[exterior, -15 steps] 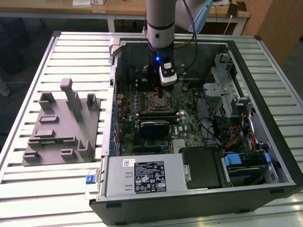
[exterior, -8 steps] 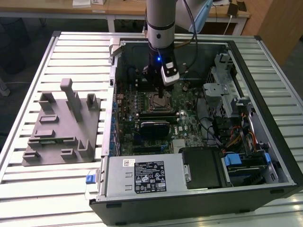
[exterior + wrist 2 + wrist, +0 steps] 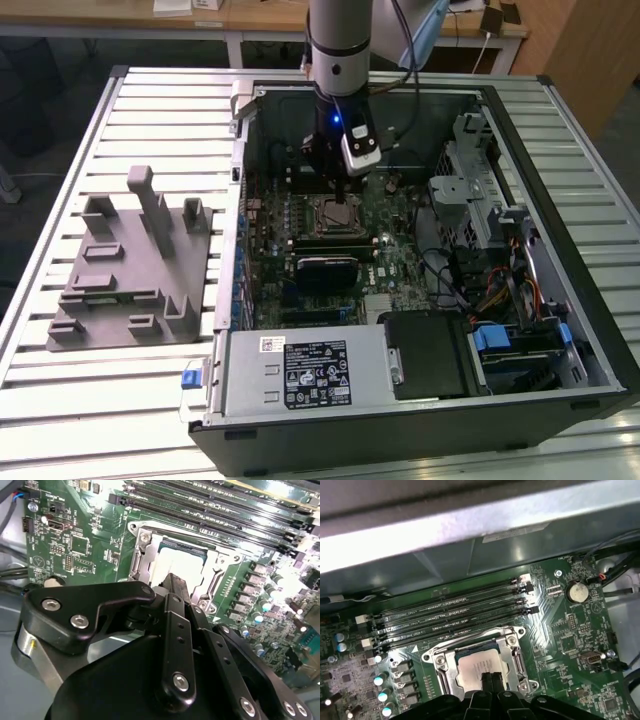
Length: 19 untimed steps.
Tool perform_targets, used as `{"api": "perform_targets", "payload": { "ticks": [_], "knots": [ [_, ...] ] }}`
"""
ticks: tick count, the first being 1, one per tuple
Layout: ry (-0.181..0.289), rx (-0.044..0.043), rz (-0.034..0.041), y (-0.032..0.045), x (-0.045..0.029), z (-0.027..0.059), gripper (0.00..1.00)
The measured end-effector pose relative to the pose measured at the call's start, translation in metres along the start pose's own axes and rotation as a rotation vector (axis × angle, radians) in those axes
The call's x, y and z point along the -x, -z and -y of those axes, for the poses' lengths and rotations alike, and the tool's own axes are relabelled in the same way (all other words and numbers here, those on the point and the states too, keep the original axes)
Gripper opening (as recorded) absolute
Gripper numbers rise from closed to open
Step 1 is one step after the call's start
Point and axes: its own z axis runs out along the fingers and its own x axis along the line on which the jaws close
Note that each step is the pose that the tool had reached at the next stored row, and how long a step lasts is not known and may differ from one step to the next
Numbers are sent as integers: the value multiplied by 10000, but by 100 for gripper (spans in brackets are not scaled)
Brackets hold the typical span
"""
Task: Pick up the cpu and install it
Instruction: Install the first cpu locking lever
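The cpu (image 3: 472, 666), a square chip with a pale silver top, lies flat inside the motherboard socket, whose metal frame (image 3: 516, 656) stands around it. The cpu (image 3: 172, 559) lies just past the black fingers in the second wrist view. My gripper (image 3: 492, 679) hangs right over the chip's near edge with its two fingers pressed together and nothing between them. In the exterior view the gripper (image 3: 336, 188) reaches down into the open computer case above the socket (image 3: 337, 212). Whether the fingertips touch the chip cannot be told.
The grey fixture block (image 3: 130, 262) sits on the slatted table at the exterior view's left. Memory slots (image 3: 455, 611) run beside the socket. A power supply (image 3: 300, 375), a drive cage (image 3: 470, 190) and cables (image 3: 500, 290) crowd the case; its wall (image 3: 236, 200) rises close by.
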Motion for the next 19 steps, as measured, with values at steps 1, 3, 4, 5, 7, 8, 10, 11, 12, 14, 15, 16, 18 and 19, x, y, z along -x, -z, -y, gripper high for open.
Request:
{"api": "perform_targets", "payload": {
  "ticks": [1,3,4,5,7,8,10,11,12,14,15,16,18,19],
  "knots": [
    [0,0,0,18,2,0,11],
    [0,1,0,52,5,-1,11],
    [0,0,0,57,5,-1,11],
    [0,3,1,56,6,-1,11],
    [3,1,0,57,8,4,11],
    [2,1,0,57,9,9,11],
    [1,1,0,57,12,20,11],
    [1,1,0,57,13,27,11],
    [1,1,0,57,15,33,11],
    [0,1,0,57,18,43,11],
    [0,1,0,57,19,48,11],
    [0,1,0,57,21,54,11],
    [0,1,0,57,24,66,11],
    [0,2,0,57,24,68,11]
  ]
}}
